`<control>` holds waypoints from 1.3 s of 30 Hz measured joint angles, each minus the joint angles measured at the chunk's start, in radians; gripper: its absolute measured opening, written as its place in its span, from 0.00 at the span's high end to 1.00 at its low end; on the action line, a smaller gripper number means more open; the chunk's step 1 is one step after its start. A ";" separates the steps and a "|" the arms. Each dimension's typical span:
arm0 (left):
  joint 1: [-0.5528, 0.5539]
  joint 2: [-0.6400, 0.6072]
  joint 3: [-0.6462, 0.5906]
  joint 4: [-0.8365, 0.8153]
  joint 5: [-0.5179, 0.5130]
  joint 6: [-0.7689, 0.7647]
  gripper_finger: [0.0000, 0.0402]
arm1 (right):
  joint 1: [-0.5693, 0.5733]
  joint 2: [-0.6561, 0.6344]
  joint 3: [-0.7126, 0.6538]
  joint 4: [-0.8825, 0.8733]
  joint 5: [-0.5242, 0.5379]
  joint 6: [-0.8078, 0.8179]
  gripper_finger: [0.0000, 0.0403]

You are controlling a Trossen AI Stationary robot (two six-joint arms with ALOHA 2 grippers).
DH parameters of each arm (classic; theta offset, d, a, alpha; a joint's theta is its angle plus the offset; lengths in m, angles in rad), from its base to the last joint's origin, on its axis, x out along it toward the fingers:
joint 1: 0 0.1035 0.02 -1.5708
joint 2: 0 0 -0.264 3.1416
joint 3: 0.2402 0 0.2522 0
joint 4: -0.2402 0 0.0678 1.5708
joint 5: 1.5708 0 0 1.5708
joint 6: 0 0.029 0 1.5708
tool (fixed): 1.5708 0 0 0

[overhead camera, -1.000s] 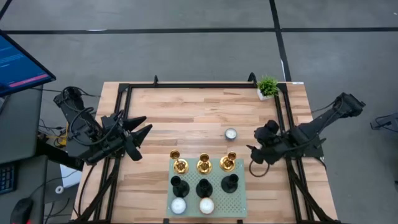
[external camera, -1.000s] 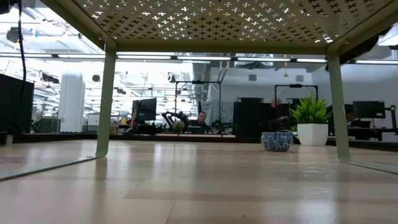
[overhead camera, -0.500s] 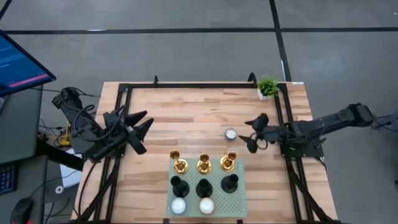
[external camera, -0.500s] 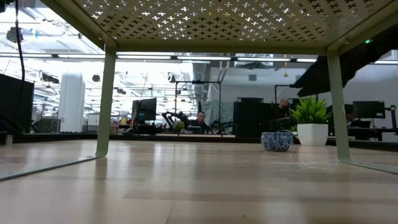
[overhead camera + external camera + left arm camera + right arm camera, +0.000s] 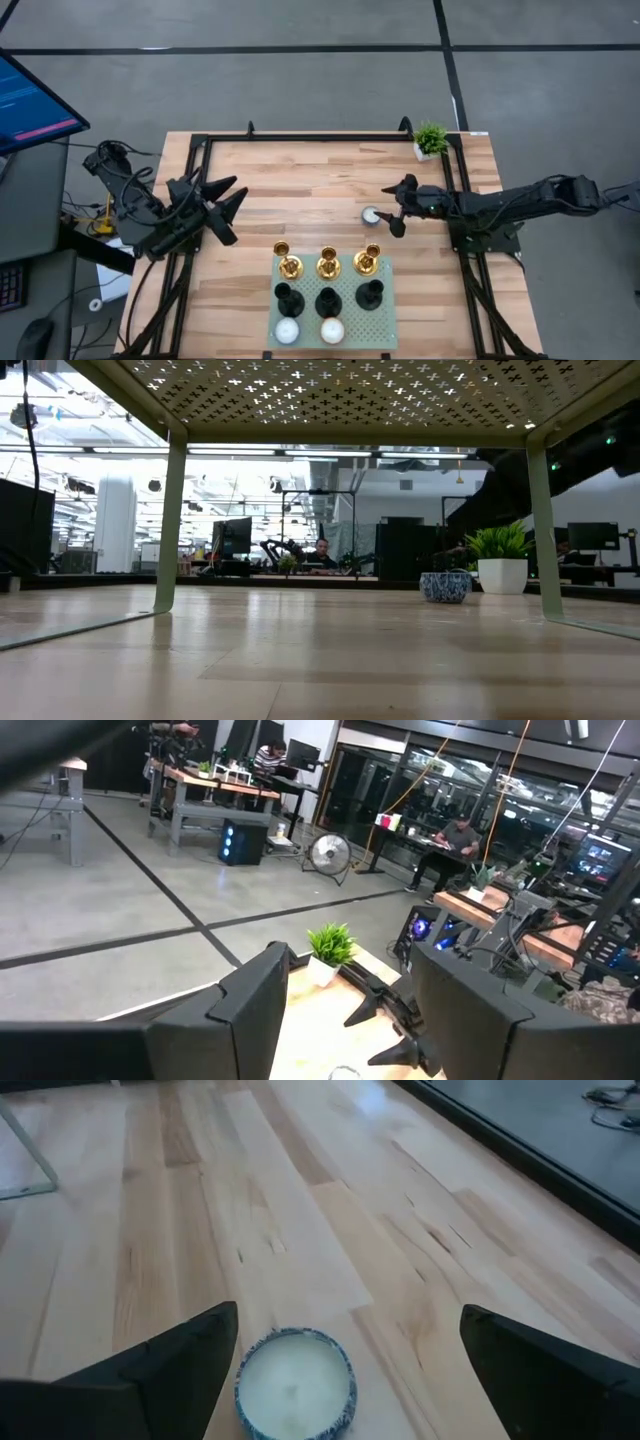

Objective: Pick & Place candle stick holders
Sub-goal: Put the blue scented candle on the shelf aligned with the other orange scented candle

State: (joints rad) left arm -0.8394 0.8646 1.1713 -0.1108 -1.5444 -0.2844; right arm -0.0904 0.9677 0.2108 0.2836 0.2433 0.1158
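1. High view, over the wooden table: we see the right gripper reached out to a small blue-rimmed candle tin, fingers spread wide and holding nothing.
2. On the green perforated rack, 3 gold candle stick holders stand in a row, with 3 black candle stick holders just in front of them and 2 white ball candles at the near edge.
3. Right wrist view puts the tin between our 2 dark fingers, untouched. We judge the grasp is best made low on the tin's wall, centred, before closing.
4. We would lift straight up, since the nearest gold holder stands close by and could tip if clipped.
5. At the table's left edge waits the left gripper, jaws parted and empty.
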 joint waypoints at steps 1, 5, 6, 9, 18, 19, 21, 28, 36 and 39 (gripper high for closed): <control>0.000 0.000 0.000 0.000 0.000 0.000 0.47 | -0.006 0.019 -0.009 0.036 -0.011 -0.007 0.08; 0.000 0.000 0.000 0.000 0.000 0.000 0.47 | -0.019 0.112 -0.037 0.192 -0.041 -0.011 0.08; 0.000 0.000 0.000 0.000 0.000 0.000 0.47 | -0.019 0.139 -0.038 0.208 -0.041 -0.011 0.08; 0.000 0.000 0.000 0.000 0.000 0.000 0.47 | -0.019 0.220 -0.038 0.274 -0.048 -0.013 0.09; 0.000 0.000 0.000 0.000 0.000 0.043 0.47 | 0.012 0.458 -0.037 0.437 -0.065 0.005 0.13; 0.000 0.000 0.000 0.000 0.000 0.045 0.47 | 0.011 0.484 -0.037 0.447 -0.063 0.005 0.13; 0.000 -0.001 0.000 0.000 0.000 0.045 0.47 | 0.011 0.534 -0.037 0.483 -0.063 0.005 0.13; 0.000 -0.001 0.000 0.000 0.000 0.042 0.47 | 0.008 0.677 -0.032 0.628 -0.063 0.001 0.16; 0.000 -0.001 0.000 0.000 0.000 0.042 0.47 | 0.021 0.746 -0.018 0.656 -0.053 0.039 0.31; -0.001 -0.001 0.000 0.000 0.000 0.042 0.47 | 0.024 0.746 -0.018 0.671 -0.062 0.043 0.31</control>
State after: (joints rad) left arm -0.8399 0.8639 1.1713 -0.1108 -1.5444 -0.2424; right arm -0.0666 1.7138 0.1932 0.9550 0.1817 0.1591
